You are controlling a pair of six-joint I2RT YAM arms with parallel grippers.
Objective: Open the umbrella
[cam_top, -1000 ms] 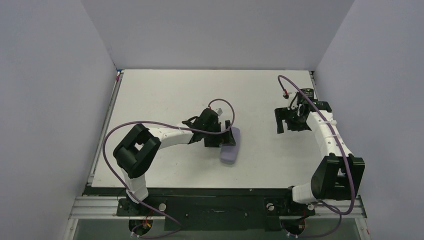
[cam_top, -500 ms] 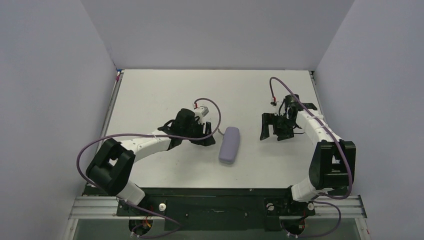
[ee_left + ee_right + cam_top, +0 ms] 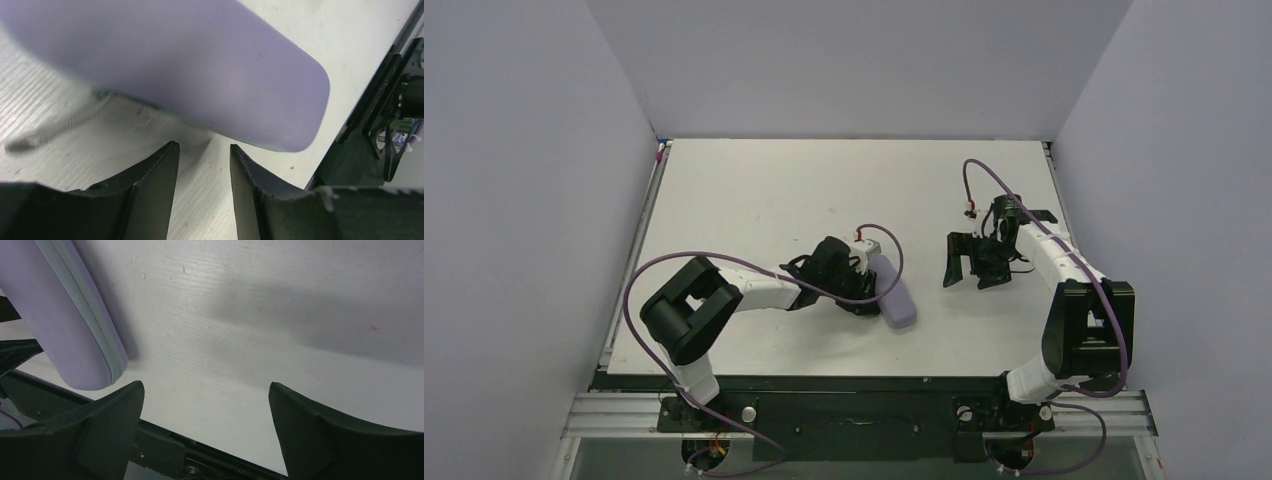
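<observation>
Though its contents are hidden, lavender pouch (image 3: 894,292) lies toward near edge of table (image 3: 754,190), long axis far-left to near-right; left gripper (image 3: 202,150) slightly parted beside it; right gripper (image 3: 206,385) spread wide.

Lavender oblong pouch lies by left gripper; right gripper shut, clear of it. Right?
No: the right gripper is open wide, per the right wrist view. The lavender oblong pouch does lie by the left gripper, clear of the right one.

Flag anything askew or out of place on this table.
The lavender case lies skewed, diagonal to the edges of the table, with its near end angled to the right. It looks closed and undamaged. The left gripper sits beside it, slightly open and holding nothing. Nothing is spilled.
</observation>
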